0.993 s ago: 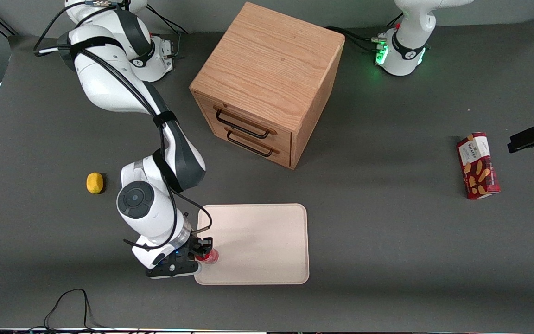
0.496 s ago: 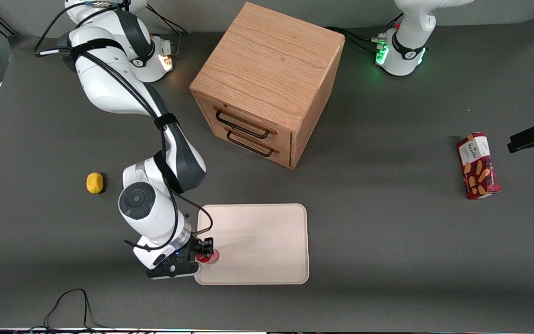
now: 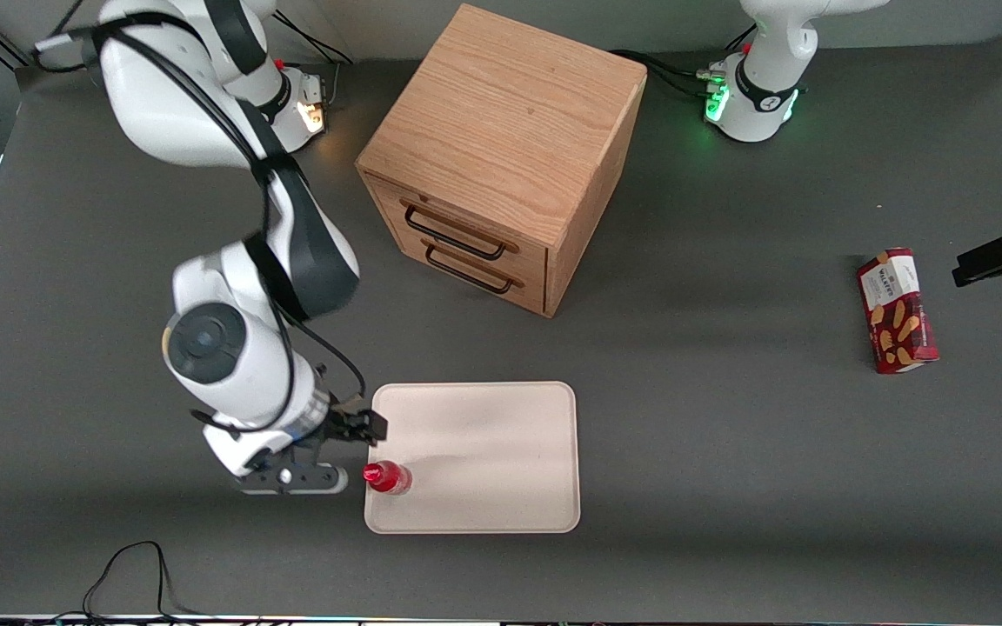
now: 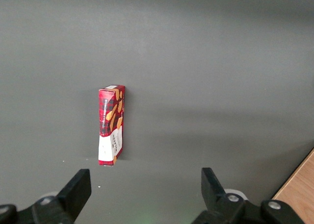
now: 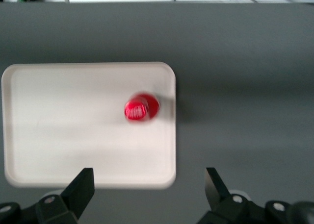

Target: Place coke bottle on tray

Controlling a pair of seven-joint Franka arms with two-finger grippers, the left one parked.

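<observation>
The coke bottle [image 3: 387,477], small and bright red with a red cap, stands upright on the pale cream-pink tray [image 3: 484,452], close to the tray's short edge at the working arm's end and near the corner nearest the front camera. My right gripper [image 3: 360,432] hangs open and empty above that short edge, raised clear of the bottle and slightly farther from the front camera than it. The right wrist view looks straight down on the bottle cap [image 5: 141,108] and the tray [image 5: 64,136], with the gripper [image 5: 148,185] spread wide and nothing between its fingers.
A wooden drawer cabinet [image 3: 501,156] with two dark handles stands farther from the front camera than the tray. A dark red biscuit box [image 3: 897,310] [image 4: 112,131] lies toward the parked arm's end of the table. A black cable [image 3: 127,565] loops at the table's front edge.
The gripper was shut on the bottle on the tray; it has opened, let go and risen, drawing back toward the working arm's end. The bottle stays standing where it was.
</observation>
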